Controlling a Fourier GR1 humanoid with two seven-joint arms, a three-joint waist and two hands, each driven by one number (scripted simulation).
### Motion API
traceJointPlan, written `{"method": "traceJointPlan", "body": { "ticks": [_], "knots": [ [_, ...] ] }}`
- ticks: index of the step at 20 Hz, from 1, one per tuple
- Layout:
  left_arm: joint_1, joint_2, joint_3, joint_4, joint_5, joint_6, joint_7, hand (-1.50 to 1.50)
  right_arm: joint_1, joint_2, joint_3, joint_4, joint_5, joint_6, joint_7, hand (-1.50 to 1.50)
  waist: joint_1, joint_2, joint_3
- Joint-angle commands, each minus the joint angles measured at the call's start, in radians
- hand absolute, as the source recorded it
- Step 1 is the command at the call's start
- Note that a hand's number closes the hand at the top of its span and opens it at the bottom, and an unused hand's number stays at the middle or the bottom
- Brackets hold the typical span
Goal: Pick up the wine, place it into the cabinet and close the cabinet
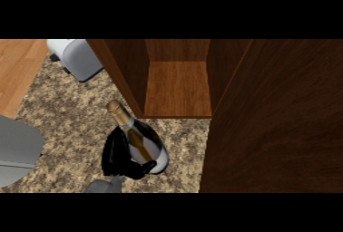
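My left robot hand (120, 156) curled around the wine bottle (142, 141) above the speckled table (67, 113), just before the open cabinet (175, 88).

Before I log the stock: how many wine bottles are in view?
1: the wine bottle is above the counter before the open cabinet, held by a robot hand. Others may be hidden.

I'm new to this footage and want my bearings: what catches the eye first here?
A wine bottle with a gold-foiled neck, at centre over the speckled counter, a black hand curled round it. Just above it is the open wooden cabinet, its large dark door filling the right side.
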Motion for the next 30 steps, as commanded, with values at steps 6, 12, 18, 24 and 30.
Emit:
{"method": "traceJointPlan", "body": {
  "ticks": [6,12,18,24,30],
  "knots": [
    [-0.066,-0.001,-0.127,0.041,0.138,0.164,-0.032,1.50,0.042,-0.002,-0.007,-0.073,-0.055,0.011,0.037,-1.50,-0.004,0.002,-0.001],
    [-0.101,-0.001,-0.211,0.180,0.236,0.194,-0.178,1.50,0.007,-0.003,0.004,-0.060,-0.062,0.011,0.049,-1.50,-0.006,0.002,-0.001],
    [-0.237,-0.001,-0.238,0.301,0.321,0.197,-0.241,1.50,-0.010,0.013,0.016,-0.025,-0.046,-0.003,0.031,-1.50,-0.007,0.003,-0.001],
    [-0.366,-0.001,-0.237,0.413,0.403,0.209,-0.245,1.50,-0.012,-0.012,-0.046,-0.018,-0.109,0.013,0.033,-1.50,-0.011,0.003,-0.001],
    [-0.512,-0.001,-0.291,0.507,0.520,0.275,-0.270,1.50,-0.017,-0.012,-0.037,0.018,-0.079,0.018,0.001,-1.50,-0.024,0.006,-0.001]
  ]
}}
